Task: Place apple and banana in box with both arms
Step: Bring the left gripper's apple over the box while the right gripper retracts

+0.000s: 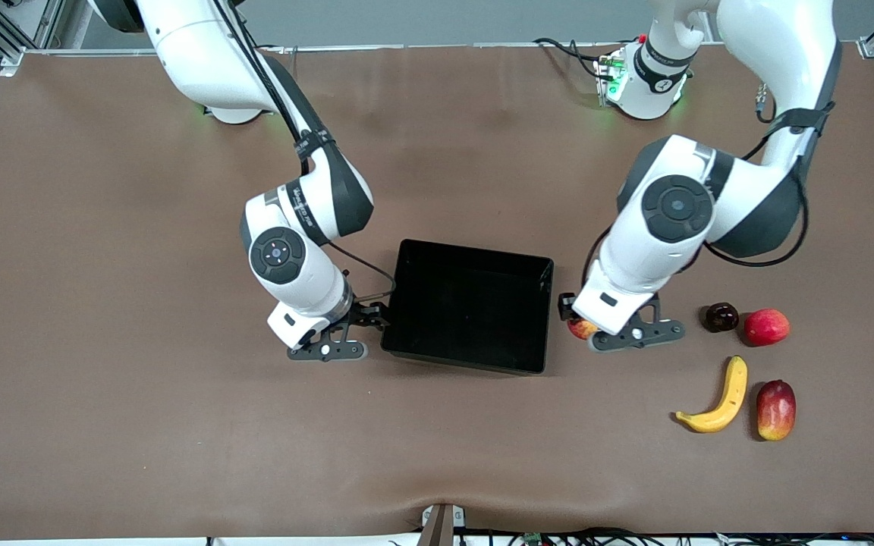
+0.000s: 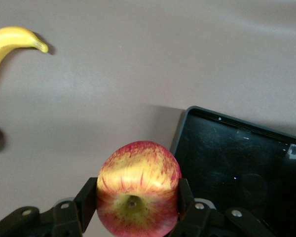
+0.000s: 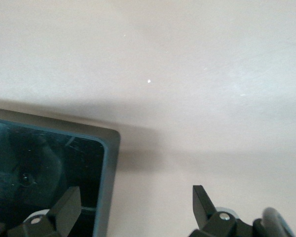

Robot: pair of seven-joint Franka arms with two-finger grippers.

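The apple (image 2: pixel 138 195), red with yellow streaks, sits between the fingers of my left gripper (image 2: pixel 137 200), which is shut on it. In the front view the apple (image 1: pixel 580 328) and the left gripper (image 1: pixel 578 321) are high over the table, just beside the wall of the black box (image 1: pixel 475 251) toward the left arm's end. My right gripper (image 3: pixel 135 205) is open with nothing in it. It straddles the box wall (image 3: pixel 106 177) toward the right arm's end (image 1: pixel 371 314). The yellow banana (image 1: pixel 719 399) lies on the table nearer the front camera than the left gripper, and its tip (image 2: pixel 12 42) shows in the left wrist view.
Toward the left arm's end lie a small dark fruit (image 1: pixel 720 317), a pinkish-red round fruit (image 1: pixel 766 327) and a red-yellow mango-like fruit (image 1: pixel 776 410) beside the banana. The box floor (image 2: pixel 237 170) holds nothing. Brown tabletop surrounds everything.
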